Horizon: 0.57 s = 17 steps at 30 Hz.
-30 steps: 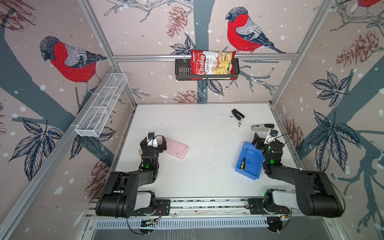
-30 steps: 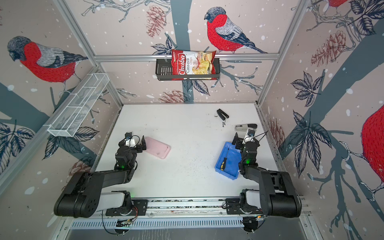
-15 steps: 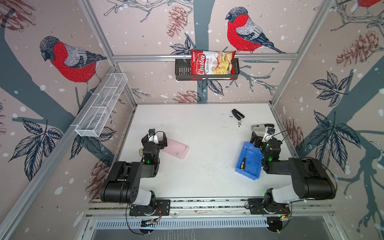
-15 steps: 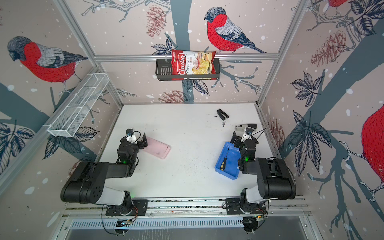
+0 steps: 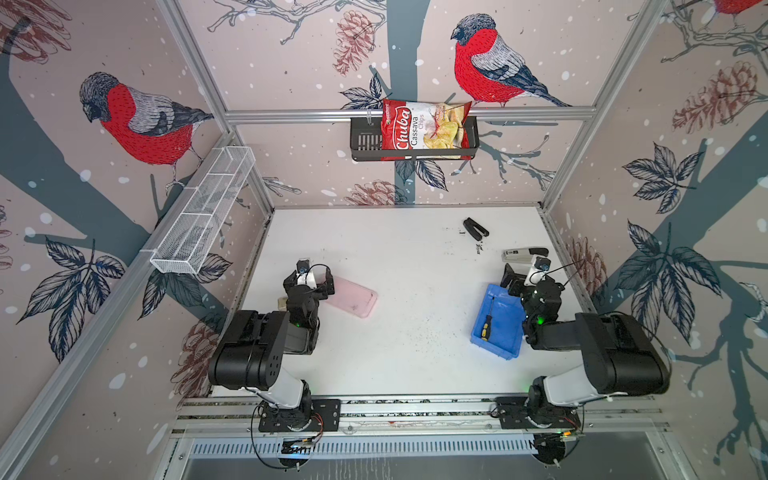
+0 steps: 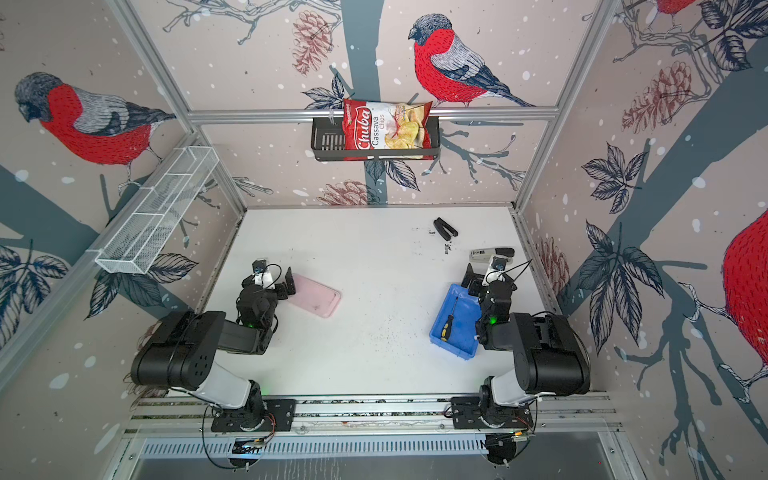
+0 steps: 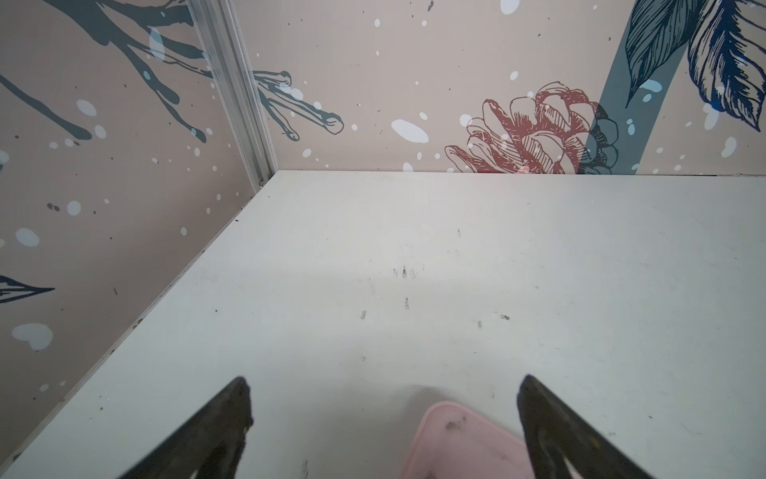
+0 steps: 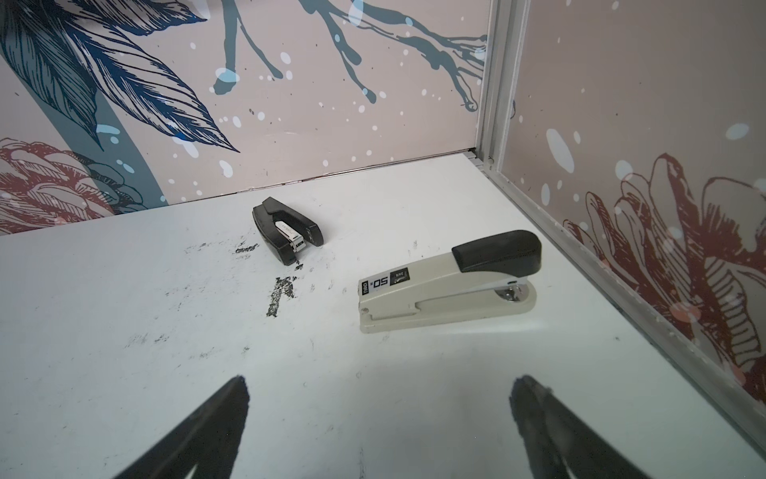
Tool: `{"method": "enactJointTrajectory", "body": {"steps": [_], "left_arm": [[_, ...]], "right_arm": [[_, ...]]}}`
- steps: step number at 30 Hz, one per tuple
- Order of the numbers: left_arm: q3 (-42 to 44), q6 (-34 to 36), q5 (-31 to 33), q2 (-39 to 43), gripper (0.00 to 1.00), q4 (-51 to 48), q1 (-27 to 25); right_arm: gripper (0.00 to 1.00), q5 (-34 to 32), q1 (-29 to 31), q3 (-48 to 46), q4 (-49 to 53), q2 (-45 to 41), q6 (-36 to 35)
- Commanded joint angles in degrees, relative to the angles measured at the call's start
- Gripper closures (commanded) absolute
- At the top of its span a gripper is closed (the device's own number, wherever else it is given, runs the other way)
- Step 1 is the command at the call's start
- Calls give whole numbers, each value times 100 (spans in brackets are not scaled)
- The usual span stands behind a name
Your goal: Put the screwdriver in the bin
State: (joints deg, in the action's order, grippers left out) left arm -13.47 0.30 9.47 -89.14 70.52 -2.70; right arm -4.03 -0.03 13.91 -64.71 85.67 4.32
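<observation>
The screwdriver [image 5: 488, 318] lies inside the bin [image 5: 505, 332], right of centre in both top views. Its black-and-yellow handle is toward the lower edge of the frame and its thin shaft points up toward the bin's far end [image 6: 450, 318]. The blue bin [image 6: 465, 332] sits flat on the white desk [image 5: 415, 270].

The right arm [image 5: 615, 357] is folded back along the right side of the frame. Its jaws are just beyond the bin's upper right corner, between the bin and a pale stapler [image 5: 524, 254]. In the right wrist view the right jaws stand wide apart with nothing between them, only bare, scuffed desk. Further off are the pale stapler [image 8: 447, 286] and a small black stapler [image 8: 286, 230].

The left arm [image 5: 249, 353] is folded at the lower left. Its jaws are over the left end of a flat pink case [image 5: 351, 297] left of centre. In the left wrist view the left jaws are also spread wide and hold nothing. A rounded corner of the pink case [image 7: 456, 448] shows between them, closer to one jaw. Whether a jaw touches the case cannot be told.

On the back wall, at the top centre, a black basket [image 5: 365, 141] holds a red bag of chips [image 5: 426, 129]. A white wire basket [image 5: 203, 212] hangs on the left wall.
</observation>
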Motion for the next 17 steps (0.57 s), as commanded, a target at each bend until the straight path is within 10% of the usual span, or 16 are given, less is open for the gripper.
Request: {"method": "enactJointTrajectory", "body": {"steps": [1,17], "left_arm": [[12,-30,81,-11,1,432,24],[-3,-1,107,-15,1,418,-20]], "right_arm": [[0,-45,3,12,-253,3,-19],[0,-71,12,6,-262,3,-27]]}}
